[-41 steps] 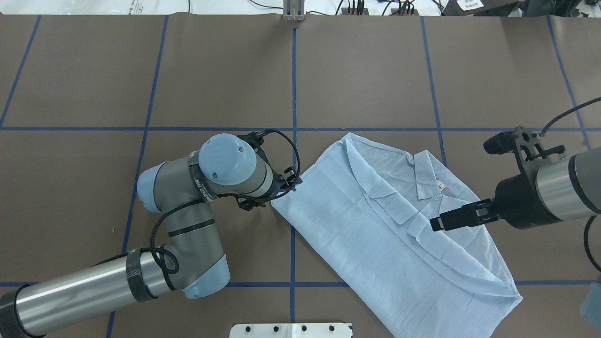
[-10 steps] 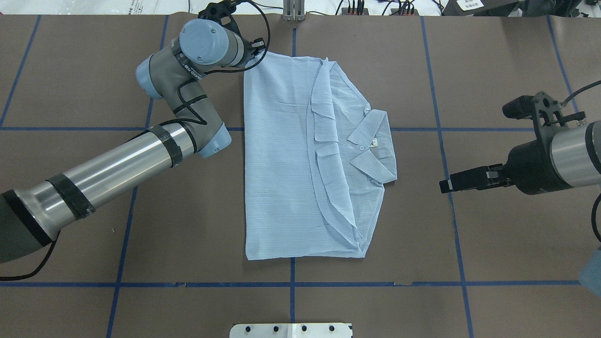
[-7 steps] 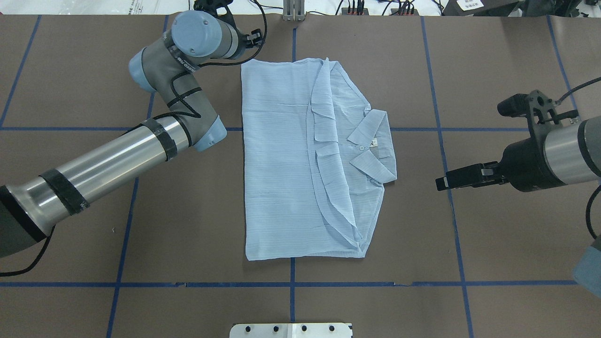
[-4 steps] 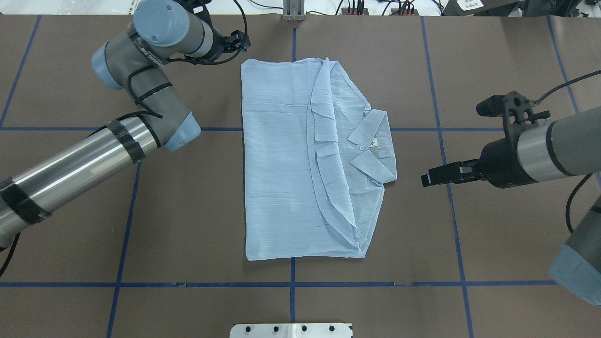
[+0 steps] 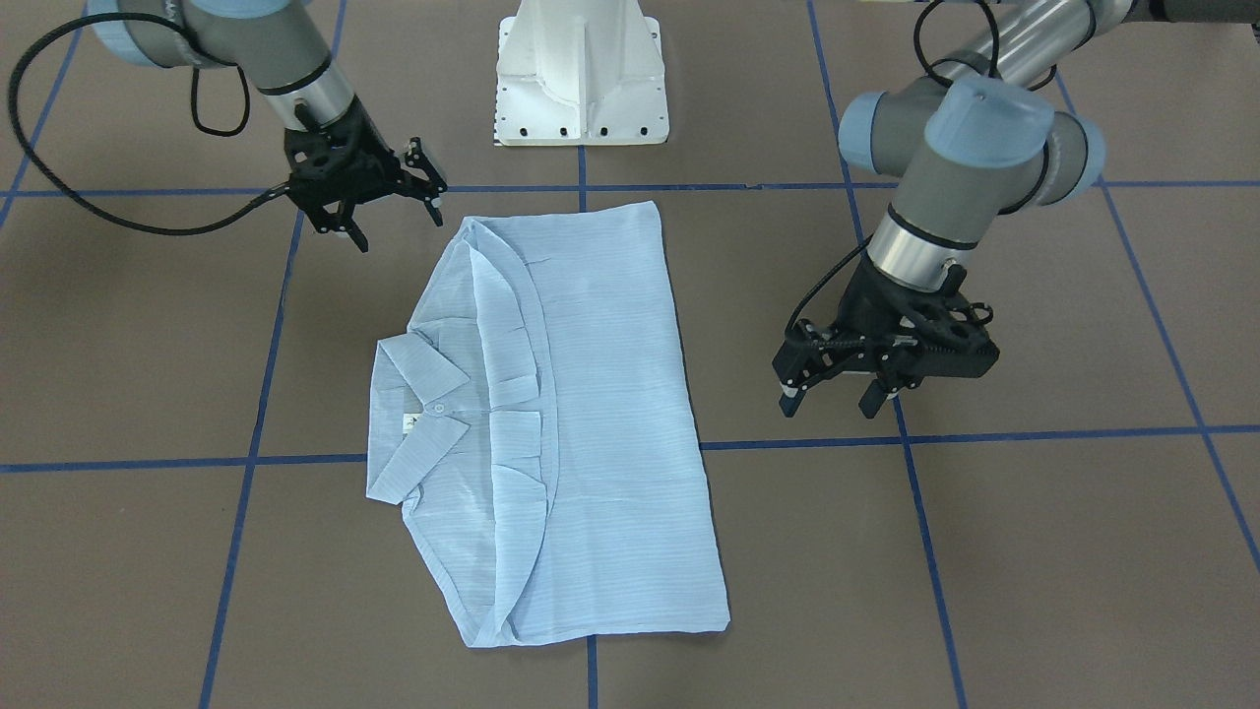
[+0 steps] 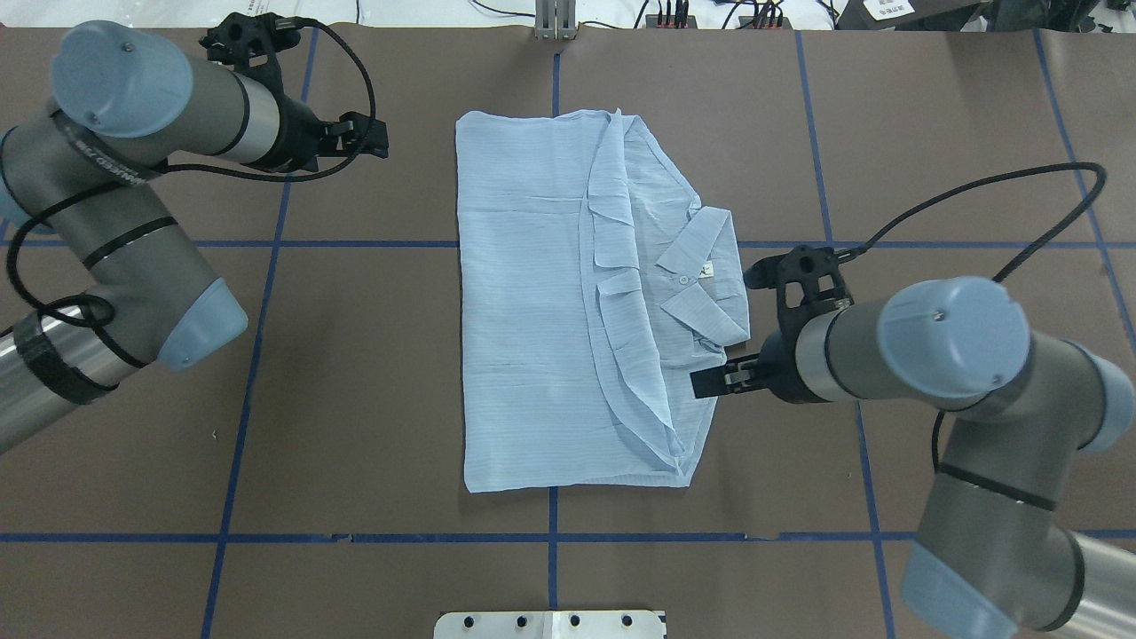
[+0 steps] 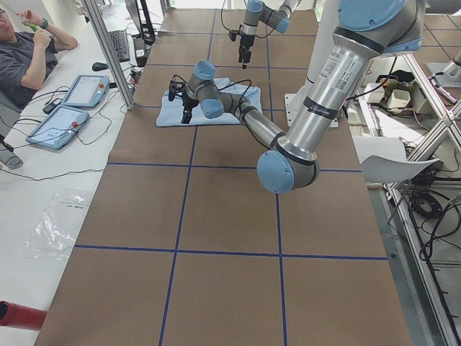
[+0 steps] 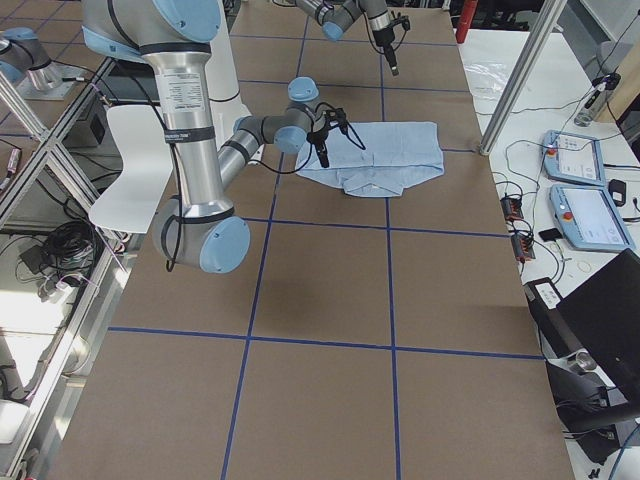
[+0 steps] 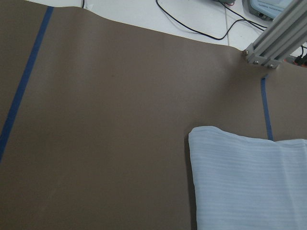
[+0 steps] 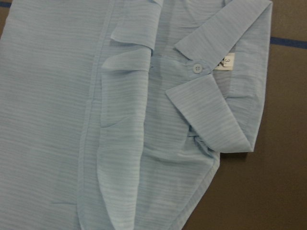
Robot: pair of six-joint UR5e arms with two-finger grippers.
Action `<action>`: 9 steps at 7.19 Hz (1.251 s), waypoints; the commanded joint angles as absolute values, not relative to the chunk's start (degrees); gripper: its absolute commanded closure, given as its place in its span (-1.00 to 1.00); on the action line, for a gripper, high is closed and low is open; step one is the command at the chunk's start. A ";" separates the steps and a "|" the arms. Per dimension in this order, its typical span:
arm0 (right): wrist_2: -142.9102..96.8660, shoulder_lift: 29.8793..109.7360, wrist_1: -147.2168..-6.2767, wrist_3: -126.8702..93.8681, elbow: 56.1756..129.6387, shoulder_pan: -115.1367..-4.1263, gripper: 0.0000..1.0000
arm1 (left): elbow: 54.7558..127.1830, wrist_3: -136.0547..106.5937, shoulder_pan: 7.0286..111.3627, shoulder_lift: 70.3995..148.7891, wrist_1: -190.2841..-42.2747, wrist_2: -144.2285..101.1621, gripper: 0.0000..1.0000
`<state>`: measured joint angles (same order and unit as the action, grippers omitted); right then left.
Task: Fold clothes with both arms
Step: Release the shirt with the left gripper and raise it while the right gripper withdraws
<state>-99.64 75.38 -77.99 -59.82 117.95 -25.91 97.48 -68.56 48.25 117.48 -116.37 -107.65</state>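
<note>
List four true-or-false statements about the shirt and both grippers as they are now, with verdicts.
1. The light-blue striped button-up shirt lies flat on the brown table, folded into a rough rectangle. True.
2. The left gripper is clamped on a shirt corner. False: its jaws stand open and empty over bare table, apart from the shirt.
3. The shirt's collar lies on the side nearest the right gripper. True.
4. The right gripper is shut on the collar. False: its jaws stand open and hold nothing.
</note>
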 commanded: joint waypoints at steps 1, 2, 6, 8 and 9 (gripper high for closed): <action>-90.12 63.51 -90.06 -59.15 111.93 -19.00 -1.00 | 102.21 -68.38 48.34 115.84 -113.64 -108.90 -1.00; -88.61 61.54 -90.09 -58.80 107.36 -18.20 -1.00 | 102.30 -68.38 48.34 115.84 -113.64 -108.90 -1.00; -87.19 62.05 -90.35 -58.18 106.00 -15.74 -1.00 | 102.39 -68.90 48.16 116.01 -113.64 -109.16 -1.00; -87.10 62.05 -90.44 -58.01 104.77 -15.21 -1.00 | 102.30 -68.99 48.08 116.10 -113.64 -109.16 -1.00; -87.10 62.14 -90.44 -57.31 104.50 -15.21 -1.00 | 102.30 -68.99 48.08 116.10 -113.64 -109.16 -1.00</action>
<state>-87.13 62.06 -90.42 -57.90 105.02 -15.30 102.32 -68.97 48.11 116.08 -113.64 -109.16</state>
